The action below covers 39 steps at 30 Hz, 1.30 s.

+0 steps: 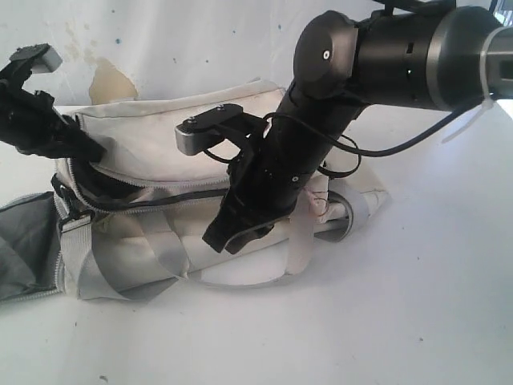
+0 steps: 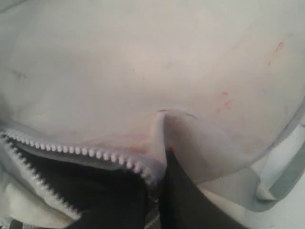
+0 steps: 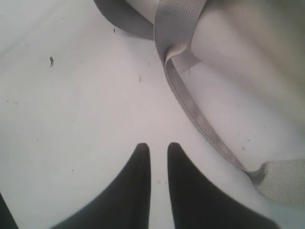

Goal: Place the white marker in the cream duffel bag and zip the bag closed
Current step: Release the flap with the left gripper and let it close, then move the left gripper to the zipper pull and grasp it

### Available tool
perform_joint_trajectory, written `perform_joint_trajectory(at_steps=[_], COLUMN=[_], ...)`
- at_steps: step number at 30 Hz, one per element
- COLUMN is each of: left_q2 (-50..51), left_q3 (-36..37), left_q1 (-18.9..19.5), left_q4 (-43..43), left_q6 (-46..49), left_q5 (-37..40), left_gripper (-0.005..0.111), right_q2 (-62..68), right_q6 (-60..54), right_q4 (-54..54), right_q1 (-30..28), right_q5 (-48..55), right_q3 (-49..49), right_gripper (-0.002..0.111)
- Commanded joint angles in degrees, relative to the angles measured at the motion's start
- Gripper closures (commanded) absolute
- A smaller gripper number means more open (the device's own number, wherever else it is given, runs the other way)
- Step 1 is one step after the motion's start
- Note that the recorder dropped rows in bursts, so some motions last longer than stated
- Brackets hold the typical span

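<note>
Bag lies on table, left of centre, zipper partly open. Left claw, at the bag's left end, pinches fabric beside the zipper. Right claw, on the bag's near side, is narrow and empty over the table.

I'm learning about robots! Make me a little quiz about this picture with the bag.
1. True or false: the grey zipper of the cream fabric duffel bag is fully closed.
2. What does the left gripper pinch? A) a red ball B) the bag's cream fabric beside the zipper C) nothing
3. Fill in: between the right gripper fingertips you see only the white ____.
Key: 1 false; 2 B; 3 table.
</note>
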Motion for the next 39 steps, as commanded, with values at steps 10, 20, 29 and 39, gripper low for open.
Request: perform_joint_trajectory(at_steps=[10, 20, 29, 39], left_q2=[-0.39, -6.19, -11.92, -13.43], left_q3=[1.78, 1.78, 2.10, 6.68], left_q1=[-0.17, -0.17, -1.17, -14.43], left_q4=[3.04, 10.17, 4.97, 5.24], left_q6=[-3.47, -15.47, -17.26, -21.59], left_q5=[-0.75, -8.62, -1.28, -3.92], left_gripper=[0.029, 0.022, 0.022, 0.025], right_q2=[-0.63, -0.63, -0.63, -1.63], right_q6=[13.40, 19.22, 20.17, 25.06], right_q4=[-3.64, -4.19, -4.16, -4.32], right_q1=[-0.75, -4.74, -8.98, -16.63], right_q5=[-3.66, 1.19, 1.47, 5.10], right_q3=[0.08, -0.04, -1.07, -4.83], right_gripper=[0.096, 0.096, 0.096, 0.096])
